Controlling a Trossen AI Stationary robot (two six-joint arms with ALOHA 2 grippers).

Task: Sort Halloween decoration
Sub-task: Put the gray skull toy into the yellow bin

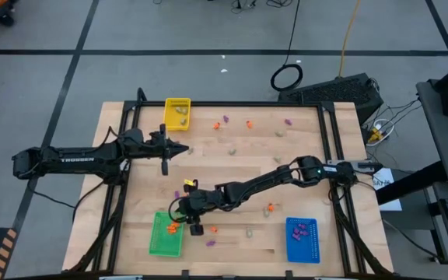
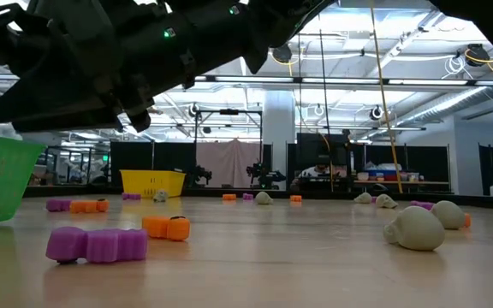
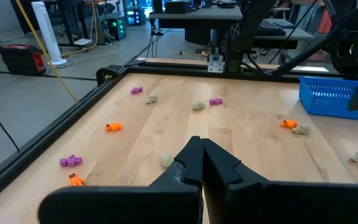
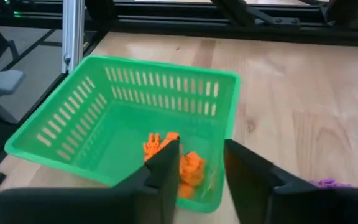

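Right gripper (image 4: 201, 168) fingers parted, apparently reaching low; left gripper (image 3: 202, 155) closed.

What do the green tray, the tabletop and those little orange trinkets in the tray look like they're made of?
Green tray: likely moulded plastic, with a uniform bright colour and slotted walls.
Tabletop: wood, pale with visible grain and plank seams, matte.
Orange trinkets: probably plastic, judging by their solid even colour; too small to be sure.

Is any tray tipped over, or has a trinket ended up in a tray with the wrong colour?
Nothing stands out. The green tray sits upright and holds only orange trinkets, with the right gripper open above it. The blue tray holds purple ones. The yellow tray holds grey-green ones. The rest lie loose on the table, still unsorted.
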